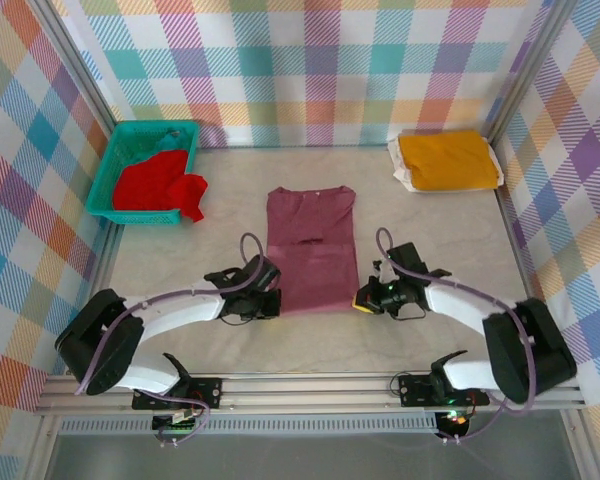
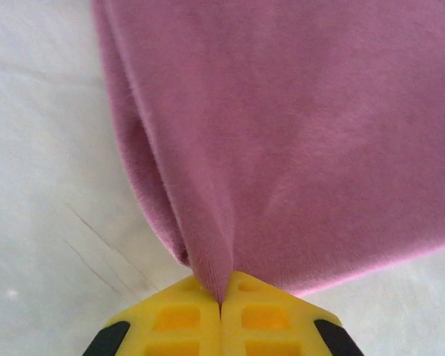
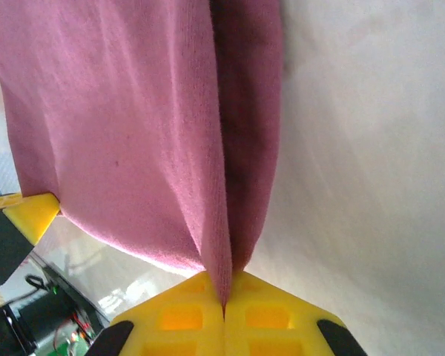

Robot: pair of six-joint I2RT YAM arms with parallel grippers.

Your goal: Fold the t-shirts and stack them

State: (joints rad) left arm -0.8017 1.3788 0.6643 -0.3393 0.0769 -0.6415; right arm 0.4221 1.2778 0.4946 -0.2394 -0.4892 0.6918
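The maroon t-shirt (image 1: 311, 250) lies in a long narrow fold in the middle of the table, collar at the far end. My left gripper (image 1: 272, 300) is shut on its near left corner, and the cloth (image 2: 297, 133) runs up from between the yellow fingers (image 2: 178, 319). My right gripper (image 1: 362, 298) is shut on the near right corner, pinching a ridge of maroon fabric (image 3: 133, 133) between its fingers (image 3: 267, 315). The yellow-orange t-shirt (image 1: 447, 160) lies folded at the far right. The bright red t-shirt (image 1: 160, 184) spills over the basket's right rim.
The teal plastic basket (image 1: 130, 140) stands at the far left. A white sheet (image 1: 402, 172) shows under the yellow-orange shirt. Checked walls close in the table on three sides. The left gripper's yellow finger (image 3: 26, 211) shows at the left edge of the right wrist view.
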